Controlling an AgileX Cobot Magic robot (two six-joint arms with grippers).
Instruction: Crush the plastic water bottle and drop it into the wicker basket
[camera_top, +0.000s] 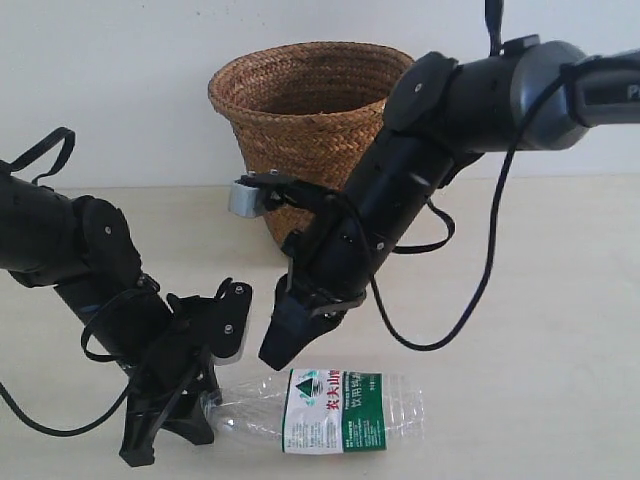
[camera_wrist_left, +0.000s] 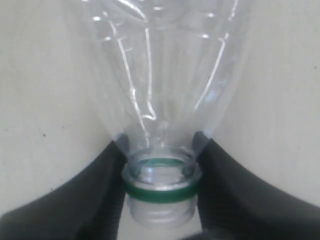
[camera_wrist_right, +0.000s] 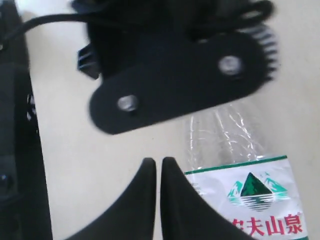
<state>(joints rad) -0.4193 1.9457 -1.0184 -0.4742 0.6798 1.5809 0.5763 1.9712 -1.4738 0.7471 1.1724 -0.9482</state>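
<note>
The plastic water bottle (camera_top: 340, 410) lies on its side on the beige table, clear and ribbed, with a green-and-white label bearing red characters (camera_wrist_right: 260, 205). No cap shows; a green ring sits round its open threaded neck (camera_wrist_left: 161, 192). My left gripper (camera_top: 205, 405) (camera_wrist_left: 160, 144) is shut on that neck, one black finger on each side. My right gripper (camera_top: 273, 357) (camera_wrist_right: 154, 162) is shut with nothing between its fingers and hangs close over the bottle's shoulder, beside the label's edge. It does not touch the bottle. The wicker basket (camera_top: 300, 130) stands upright behind both arms.
The right arm slants down in front of the basket, carrying a silver-grey camera block (camera_top: 245, 197) and loose black cables (camera_top: 470, 300). The left gripper's black body (camera_wrist_right: 175, 85) fills the space just beyond the right fingertips. A white wall (camera_top: 120, 60) backs the table.
</note>
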